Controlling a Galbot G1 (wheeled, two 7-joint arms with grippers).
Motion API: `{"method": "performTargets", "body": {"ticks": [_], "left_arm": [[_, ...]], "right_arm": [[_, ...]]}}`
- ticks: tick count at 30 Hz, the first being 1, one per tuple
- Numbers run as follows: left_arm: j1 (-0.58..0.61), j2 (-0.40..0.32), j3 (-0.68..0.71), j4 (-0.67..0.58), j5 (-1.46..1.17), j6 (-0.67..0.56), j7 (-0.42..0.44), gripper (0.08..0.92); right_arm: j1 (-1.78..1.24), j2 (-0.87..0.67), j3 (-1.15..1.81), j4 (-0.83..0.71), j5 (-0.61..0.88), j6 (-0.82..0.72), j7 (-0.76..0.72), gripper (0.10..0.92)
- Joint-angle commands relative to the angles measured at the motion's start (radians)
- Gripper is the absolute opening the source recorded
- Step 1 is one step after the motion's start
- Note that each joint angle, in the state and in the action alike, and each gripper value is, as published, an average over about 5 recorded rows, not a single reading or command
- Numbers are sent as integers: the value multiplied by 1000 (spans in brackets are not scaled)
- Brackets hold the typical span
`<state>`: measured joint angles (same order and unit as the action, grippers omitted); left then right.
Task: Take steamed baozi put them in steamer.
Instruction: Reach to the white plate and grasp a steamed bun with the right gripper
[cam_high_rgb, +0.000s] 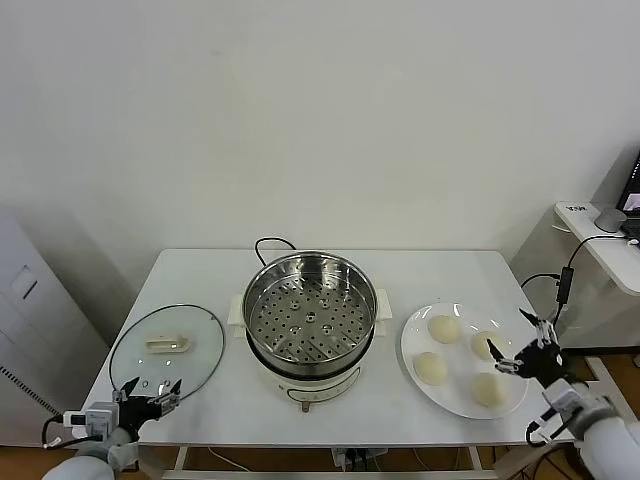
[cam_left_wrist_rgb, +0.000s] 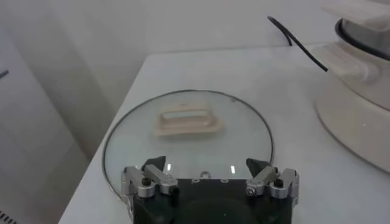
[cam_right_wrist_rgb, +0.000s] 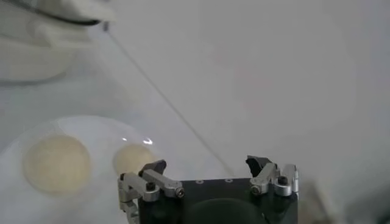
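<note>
Four buns (cam_high_rgb: 443, 328) wait on a plate (cam_high_rgb: 415, 350) beside the empty steamer (cam_high_rgb: 309, 312); the right gripper (cam_high_rgb: 523, 343), fingers spread, hovers nearby, seemingly ready to pick; the left gripper (cam_high_rgb: 150, 393), also spread, idles by the lid (cam_high_rgb: 200, 345).

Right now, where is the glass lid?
In the head view, the glass lid lies flat on the table's left side, beside the steamer, just beyond the left gripper.

Right wrist view: only two of the steamed baozi (cam_right_wrist_rgb: 56, 163) appear, both blurred, and the plate (cam_right_wrist_rgb: 91, 125) is cut off by the frame edges. Left wrist view: the steamer (cam_left_wrist_rgb: 359, 115) is cropped at the frame edge, showing only its white base and part of the rim. Head view: both arms leave the frame at the lower corners.
</note>
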<state>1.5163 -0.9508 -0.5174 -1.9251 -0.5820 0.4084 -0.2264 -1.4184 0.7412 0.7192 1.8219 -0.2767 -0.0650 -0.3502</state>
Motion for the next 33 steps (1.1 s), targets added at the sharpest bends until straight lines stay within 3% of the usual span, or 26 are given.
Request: {"method": "performTargets", "body": {"ticks": [1,9,15,22,33], "left_arm": [[-20,0,11,6,5,1,0,823],[-23,-3,12,0,5,1,1,823],[-29,-3,14,-2,5,3,2,823],[-30,-6,15,-9,5,7,2,823],[-35,-4,15,5,5,7,3,823]], "right_arm": [[247,-158,-132,-117,-173,42,-310,823],[618,-277,-493,-250,-24,24,-528,823],[1026,-312,-929,-387,116,19,-632,823],[1321,-242,-1258,-579,160,67,-725,823],[1419,-56,-1380,-768,126,139,-758,823]]}}
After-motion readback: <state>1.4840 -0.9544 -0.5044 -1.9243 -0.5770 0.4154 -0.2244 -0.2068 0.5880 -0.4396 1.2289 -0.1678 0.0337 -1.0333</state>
